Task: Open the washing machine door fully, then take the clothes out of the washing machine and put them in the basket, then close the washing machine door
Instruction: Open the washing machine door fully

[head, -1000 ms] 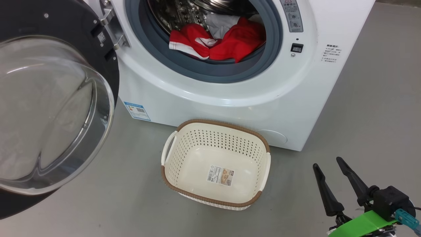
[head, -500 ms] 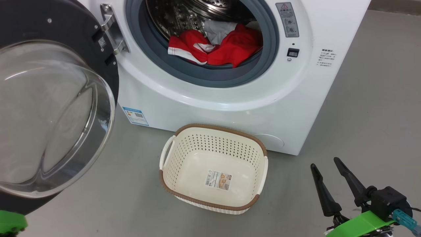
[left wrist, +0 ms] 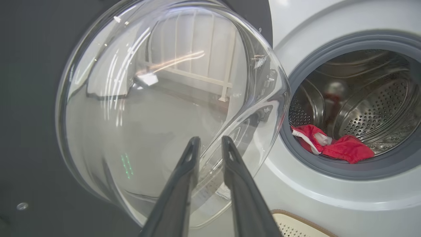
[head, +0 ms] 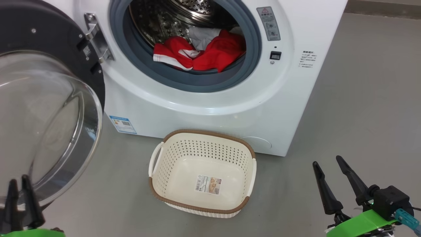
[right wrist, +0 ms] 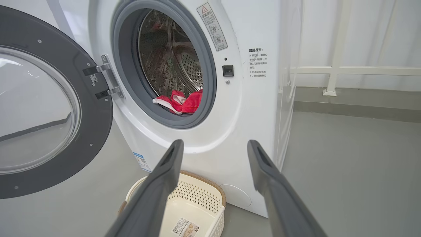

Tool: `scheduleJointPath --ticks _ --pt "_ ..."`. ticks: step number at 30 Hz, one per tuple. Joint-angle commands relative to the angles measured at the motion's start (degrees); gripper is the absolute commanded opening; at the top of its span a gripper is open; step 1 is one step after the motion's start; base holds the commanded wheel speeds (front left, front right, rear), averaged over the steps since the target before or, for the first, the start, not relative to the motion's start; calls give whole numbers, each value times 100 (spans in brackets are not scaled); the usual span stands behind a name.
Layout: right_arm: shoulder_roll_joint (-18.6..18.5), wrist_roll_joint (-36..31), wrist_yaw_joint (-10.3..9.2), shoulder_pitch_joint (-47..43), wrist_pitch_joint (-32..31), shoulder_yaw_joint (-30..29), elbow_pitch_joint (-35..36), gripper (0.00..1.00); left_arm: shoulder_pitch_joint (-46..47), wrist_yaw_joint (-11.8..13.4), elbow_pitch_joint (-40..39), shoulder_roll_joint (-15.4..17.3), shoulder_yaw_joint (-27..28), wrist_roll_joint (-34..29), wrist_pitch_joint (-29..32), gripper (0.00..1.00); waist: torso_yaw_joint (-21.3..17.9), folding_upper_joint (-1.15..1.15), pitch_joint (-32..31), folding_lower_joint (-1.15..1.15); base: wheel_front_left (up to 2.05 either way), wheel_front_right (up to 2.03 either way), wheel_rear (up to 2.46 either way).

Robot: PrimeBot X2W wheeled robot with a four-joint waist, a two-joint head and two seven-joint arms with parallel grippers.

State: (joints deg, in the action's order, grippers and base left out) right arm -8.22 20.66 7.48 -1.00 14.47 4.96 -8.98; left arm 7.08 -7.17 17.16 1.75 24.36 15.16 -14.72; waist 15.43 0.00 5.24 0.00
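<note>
The washing machine (head: pixel 210 108) stands with its door (head: pixel 49 42) swung wide to the left, glass bowl facing me. Red clothes (head: pixel 200 52) with white trim and a pale piece lie at the front of the steel drum, on the grey gasket. On the floor in front of the machine sits the empty cream basket (head: pixel 204 133). My left gripper (head: pixel 18 180) is at the lower left, just before the door glass (left wrist: pixel 158 98), its jaws a little apart with nothing between them. Low on the right, my right gripper (head: pixel 326 161) stands wide open and empty over the floor, right of the basket.
Grey floor runs around the machine, with open room to its right. A white railing (right wrist: pixel 332 79) and pale curtain stand behind at the right. The door hinge (head: pixel 97 42) juts out between door and drum opening.
The head camera has shifted, sliding the scene left and down. My left gripper has come up into the head view at the lower left, jaws parted slightly. The right gripper stays as it was.
</note>
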Motion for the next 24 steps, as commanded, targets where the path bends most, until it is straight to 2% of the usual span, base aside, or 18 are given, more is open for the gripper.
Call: scheduleJointPath --ticks 1,2,4,5,16,24 --pt "-40 -1 1 103 52 81 169 100 -35 -31 -229 141 77 41 -28 40 -89 0 -28 0 0 0 0" --pt "-35 -2 1 95 52 64 170 100 -83 -31 -286 138 -14 87 -28 47 -125 0 -42 0 0 0 0" --pt "-24 0 1 81 52 29 174 100 -176 -31 -373 135 -162 145 -28 92 -197 0 -54 0 0 0 0" --pt "-20 1 1 74 52 17 176 100 -217 -31 -406 135 -251 182 -28 100 -234 0 -63 0 0 0 0" --pt "40 4 1 -43 52 -191 233 100 -544 -32 -555 367 -1271 540 -28 100 -647 0 -144 0 0 0 0" --pt "48 12 1 -135 52 -391 263 100 -653 -32 -640 462 -1657 684 -28 100 -971 0 -190 0 0 0 0"
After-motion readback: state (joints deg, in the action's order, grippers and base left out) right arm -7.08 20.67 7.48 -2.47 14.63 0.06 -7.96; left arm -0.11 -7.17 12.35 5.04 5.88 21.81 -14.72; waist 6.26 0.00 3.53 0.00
